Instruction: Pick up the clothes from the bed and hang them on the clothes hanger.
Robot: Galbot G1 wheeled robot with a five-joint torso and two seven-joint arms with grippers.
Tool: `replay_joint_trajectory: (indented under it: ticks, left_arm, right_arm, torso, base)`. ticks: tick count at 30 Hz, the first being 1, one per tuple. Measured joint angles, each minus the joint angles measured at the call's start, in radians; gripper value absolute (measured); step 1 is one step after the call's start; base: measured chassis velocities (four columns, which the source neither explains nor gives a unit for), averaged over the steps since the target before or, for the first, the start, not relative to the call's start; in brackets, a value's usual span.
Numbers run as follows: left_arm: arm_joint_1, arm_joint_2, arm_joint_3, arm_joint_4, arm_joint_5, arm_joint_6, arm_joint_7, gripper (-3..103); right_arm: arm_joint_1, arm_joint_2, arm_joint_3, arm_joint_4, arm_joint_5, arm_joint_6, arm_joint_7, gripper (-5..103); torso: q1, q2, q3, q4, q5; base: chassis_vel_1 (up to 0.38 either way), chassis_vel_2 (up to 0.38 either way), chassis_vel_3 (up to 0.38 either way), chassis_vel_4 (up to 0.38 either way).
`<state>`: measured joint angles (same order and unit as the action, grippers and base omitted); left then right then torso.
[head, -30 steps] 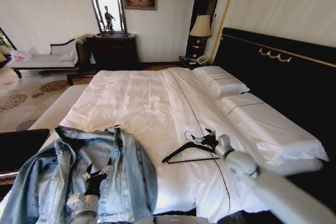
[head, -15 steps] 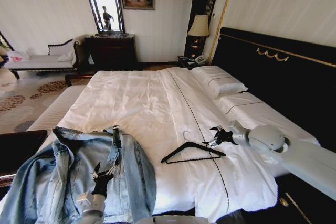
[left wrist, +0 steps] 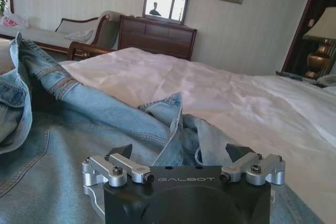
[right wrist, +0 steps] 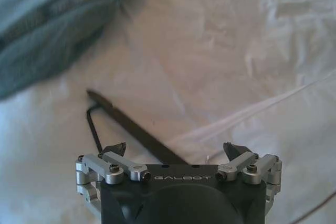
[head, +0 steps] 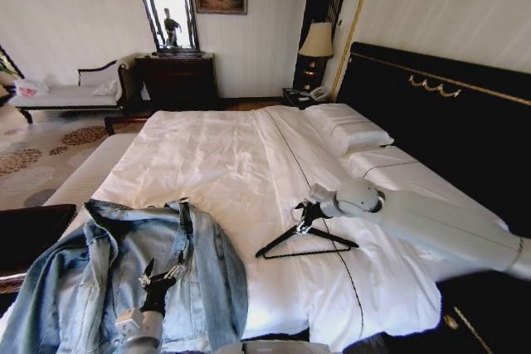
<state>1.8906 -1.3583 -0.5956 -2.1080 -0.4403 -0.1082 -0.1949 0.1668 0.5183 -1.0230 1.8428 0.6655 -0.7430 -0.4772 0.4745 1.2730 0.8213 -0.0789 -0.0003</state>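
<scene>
Reaching back over the hanger (head: 305,240) on the bed (head: 224,155), right pincer (head: 304,220) now above its hook end, fingers spread, after sitting off to the side half a second ago, left pincer (head: 161,273) spread over the denim jacket (head: 91,279), barely moved

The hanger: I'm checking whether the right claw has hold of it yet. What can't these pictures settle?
- Head view: the base of the hanger's hook is hidden behind the right claw, so contact is unclear.
- Right wrist view: the hanger runs under the claw body; its hook end is covered.
- Head view: the jacket's near part is cut off by the picture's edge.
- Left wrist view: the left claw hovers open over denim; the gap to the cloth is unclear.
</scene>
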Motion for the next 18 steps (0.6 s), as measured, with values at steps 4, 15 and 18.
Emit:
replay_joint_trajectory:
  ticks: [4,15,18]
  left_arm:
    - [-0.002,-0.009,0.005,0.003,-0.001,-0.003,0.001,100]
    - [0.004,-0.027,0.005,0.006,-0.019,-0.014,0.005,100]
    - [0.007,-0.034,0.003,0.008,-0.020,-0.019,0.006,100]
  right_arm:
    - [0.073,0.014,-0.099,-0.022,-0.065,0.000,-0.020,100]
    - [0.086,0.097,-0.218,-0.121,-0.057,0.004,0.009,100]
    - [0.063,0.113,-0.223,-0.166,-0.068,0.005,0.014,100]
  torso:
    - [0.000,0.000,0.000,-0.0003,0.0002]
    - [0.000,0.000,0.000,0.0002,0.0005]
    - [0.000,0.000,0.000,0.0001,0.0003]
  base:
    - [0.000,0.000,0.000,0.000]
    - [0.000,0.000,0.000,0.000]
    - [0.000,0.000,0.000,0.000]
